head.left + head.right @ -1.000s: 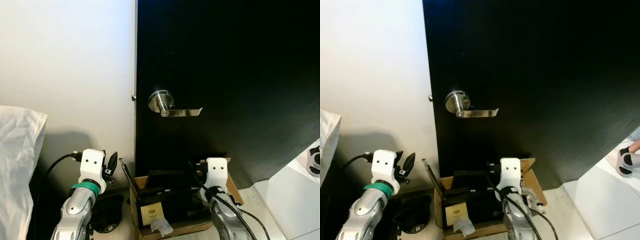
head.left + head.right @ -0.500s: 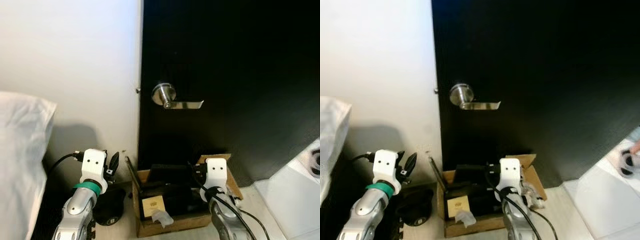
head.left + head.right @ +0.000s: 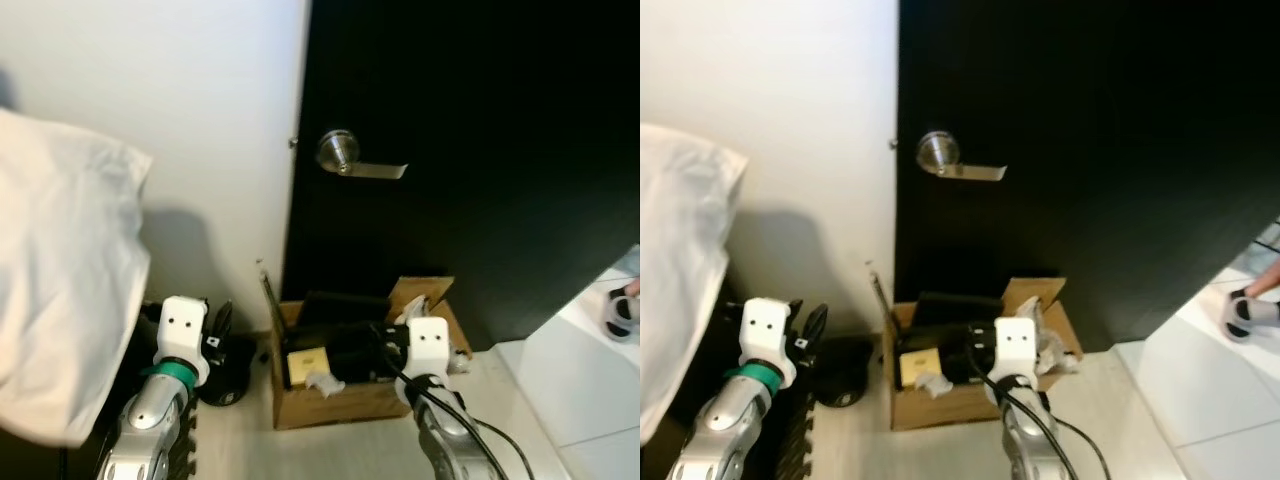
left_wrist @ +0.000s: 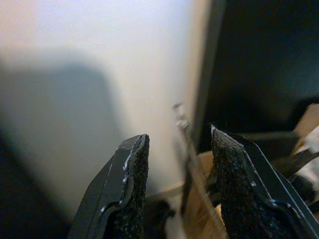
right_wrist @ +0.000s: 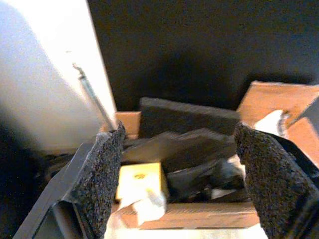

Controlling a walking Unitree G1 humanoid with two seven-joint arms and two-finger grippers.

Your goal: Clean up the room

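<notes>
An open cardboard box (image 3: 340, 402) stands on the floor against a black door (image 3: 480, 150). It holds dark foam pieces (image 5: 187, 117), a small yellow carton (image 5: 139, 179) and crumpled white paper (image 3: 322, 382). My right gripper (image 5: 179, 130) is open and held just above and in front of the box, with nothing between its fingers. My left gripper (image 4: 178, 133) is open and empty too, near the white wall to the left of the box, above a round black object (image 3: 225, 360) on the floor.
The door has a silver lever handle (image 3: 345, 153). A large white pillow (image 3: 60, 280) bulges in at the left. Pale floor (image 3: 560, 400) runs to the right, where a person's sandalled foot (image 3: 622, 310) shows at the edge.
The camera has pulled back and turned: the door handle sits higher and smaller, the pillow takes more of the left, and more floor shows. Both grippers stay open.
</notes>
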